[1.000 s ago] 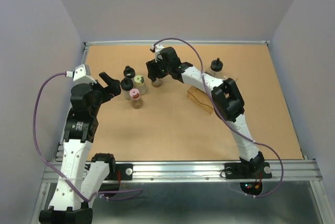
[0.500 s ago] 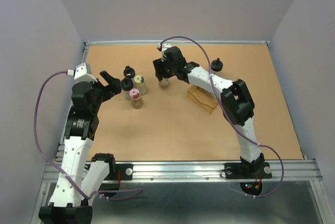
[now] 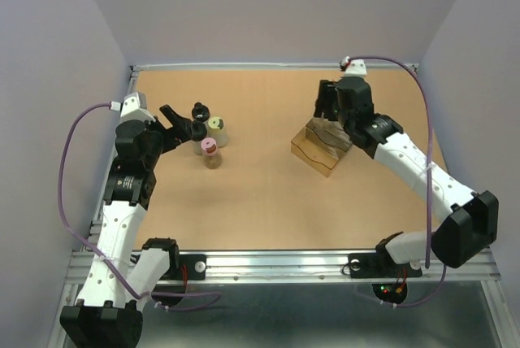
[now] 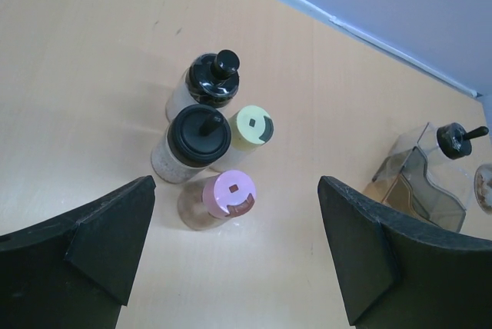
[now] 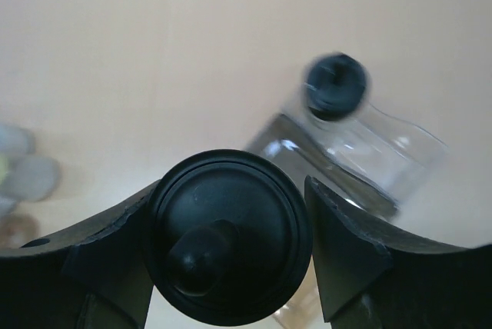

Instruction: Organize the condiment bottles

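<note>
We are counting six condiment bottles (image 3: 214, 128) in all, four with black caps, one pink and one yellow-green. At the left, the left gripper (image 3: 180, 119) is hanging released, its jaws spread wide, just beside a cluster of four bottles standing upright on the table (image 3: 268, 193). In that cluster we are seeing a pump-topped bottle (image 4: 206, 83) at the back and a black-capped bottle (image 4: 196, 141) just in front of it. Beside those are a yellow-green-capped bottle (image 4: 250, 133) and a pink-capped bottle (image 4: 223, 198) nearest the arms' bases. The only marks we are making out are small dark squares on the pink and yellow-green caps. Any lettering is too small to read.

Further right, one amber box (image 3: 317, 153) is sitting well apart from the cluster. A fifth bottle (image 4: 455, 137), black-capped, is at its far side, and we cannot tell whether it is inside or behind. The right gripper (image 5: 232, 191) is hovering over the box, grasping the sixth bottle (image 5: 228, 240) by its black cap.
</note>
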You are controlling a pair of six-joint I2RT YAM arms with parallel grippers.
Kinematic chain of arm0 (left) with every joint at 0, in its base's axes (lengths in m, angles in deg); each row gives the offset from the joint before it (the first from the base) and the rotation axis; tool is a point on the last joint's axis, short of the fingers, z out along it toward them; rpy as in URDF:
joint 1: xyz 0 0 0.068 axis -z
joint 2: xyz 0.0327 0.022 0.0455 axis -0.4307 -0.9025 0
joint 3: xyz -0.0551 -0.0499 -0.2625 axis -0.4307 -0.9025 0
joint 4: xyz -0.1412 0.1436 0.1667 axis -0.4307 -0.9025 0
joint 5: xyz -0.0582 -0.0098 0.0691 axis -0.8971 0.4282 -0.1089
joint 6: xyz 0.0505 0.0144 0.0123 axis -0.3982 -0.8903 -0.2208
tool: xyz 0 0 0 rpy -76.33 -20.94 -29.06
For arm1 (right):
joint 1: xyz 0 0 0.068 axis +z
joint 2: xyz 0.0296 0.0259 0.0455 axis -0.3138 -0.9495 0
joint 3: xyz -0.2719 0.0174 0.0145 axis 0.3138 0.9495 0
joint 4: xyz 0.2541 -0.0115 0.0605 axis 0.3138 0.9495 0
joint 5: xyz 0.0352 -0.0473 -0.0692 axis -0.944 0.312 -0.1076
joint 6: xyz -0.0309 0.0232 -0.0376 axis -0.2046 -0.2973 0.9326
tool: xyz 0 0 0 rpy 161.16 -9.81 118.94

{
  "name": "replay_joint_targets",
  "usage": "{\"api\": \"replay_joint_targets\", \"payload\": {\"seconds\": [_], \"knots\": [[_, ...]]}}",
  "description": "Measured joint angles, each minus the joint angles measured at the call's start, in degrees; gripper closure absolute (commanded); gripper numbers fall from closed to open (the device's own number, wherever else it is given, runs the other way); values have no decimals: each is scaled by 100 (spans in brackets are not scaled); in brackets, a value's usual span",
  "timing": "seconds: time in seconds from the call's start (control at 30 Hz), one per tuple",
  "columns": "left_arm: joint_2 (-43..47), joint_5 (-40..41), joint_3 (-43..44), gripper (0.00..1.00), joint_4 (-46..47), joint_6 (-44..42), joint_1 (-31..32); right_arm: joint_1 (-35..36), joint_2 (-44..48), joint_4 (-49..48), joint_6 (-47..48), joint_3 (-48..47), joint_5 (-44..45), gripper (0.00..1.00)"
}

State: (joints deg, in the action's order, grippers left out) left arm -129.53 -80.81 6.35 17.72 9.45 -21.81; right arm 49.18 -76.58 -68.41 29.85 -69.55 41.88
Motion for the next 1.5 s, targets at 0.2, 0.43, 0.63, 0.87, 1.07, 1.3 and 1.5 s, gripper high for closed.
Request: {"api": "replay_joint_targets", "payload": {"seconds": [0.2,0.43,0.63,0.87,1.07,1.3,1.5], "knots": [[-24,-136,0,2,44,0,0,-1045,358,562,-409,767,420,100],[-114,-210,0,2,83,0,76,-1794,-175,682,-584,584,422,100],[-114,-221,0,2,83,-2,109,-2057,-1213,514,-625,-13,225,100],[-55,-216,0,2,57,-9,111,-2214,-1644,164,-619,-162,192,100],[-11,-212,0,2,31,-20,111,-2306,-1915,-24,-621,-214,168,100],[7,-186,0,1,22,-31,111,-2306,-2159,-125,-562,-214,94,93],[87,-138,0,1,-13,-31,111,-2306,-2277,-186,-549,-214,7,38]]}}
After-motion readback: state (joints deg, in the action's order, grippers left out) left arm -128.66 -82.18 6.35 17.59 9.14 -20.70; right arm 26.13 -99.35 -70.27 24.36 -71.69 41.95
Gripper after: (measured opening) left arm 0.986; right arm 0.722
